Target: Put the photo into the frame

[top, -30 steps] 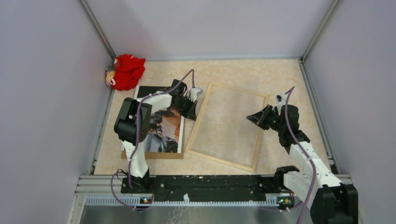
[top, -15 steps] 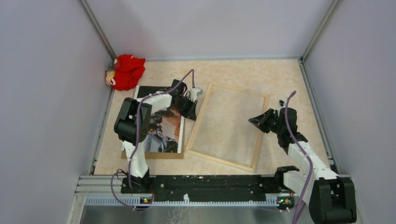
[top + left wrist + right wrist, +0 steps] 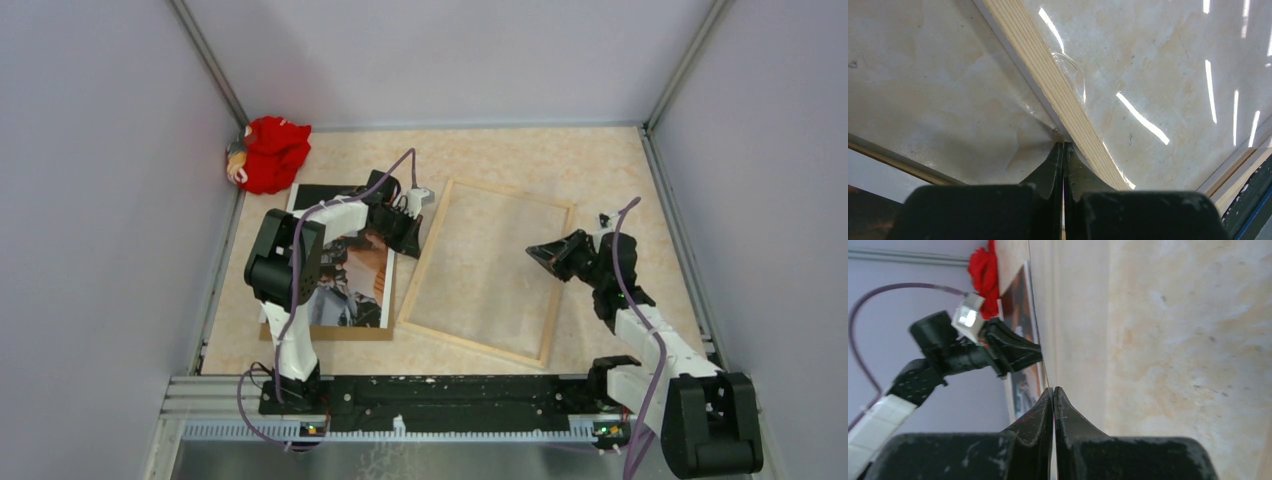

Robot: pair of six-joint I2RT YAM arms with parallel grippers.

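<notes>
As we read the table (image 3: 520, 150) from the left, a red bundle of cloth (image 3: 272, 152) sits in the far left corner, against the wall. Near it lies the photo (image 3: 352, 285), flat and face up, on a brown backing board (image 3: 330, 333) whose edge shows along the photo's near side. The photo is outside the frame, just beside its left rail.

The left arm (image 3: 290, 270) rises from its base, bends at the elbow and stretches across the photo, hiding its far right part from above. The left gripper (image 3: 1063, 146) is pressed together and pinches nothing. Its tips are down at the outer edge of the left wooden rail, across the wood from the shiny clear pane (image 3: 1173, 75); we cannot tell whether they touch it.

The frame (image 3: 472, 343) lies flat in the middle of the table, pale wood side up and turned a little askew to the table's edges. The table's marbled top shows through the pane.

The right arm (image 3: 650, 335) leans from its base towards the left, and a purple cable (image 3: 622, 250) loops along it. The right gripper (image 3: 1053, 390) is also pressed together, but on the edge of a thin clear sheet, and it points left over the right part of the frame. In its wrist view, the left gripper, the photo and the red bundle line up beyond its tips.

We count one photo, one frame, one backing board, one red bundle, two arms and two grippers.
</notes>
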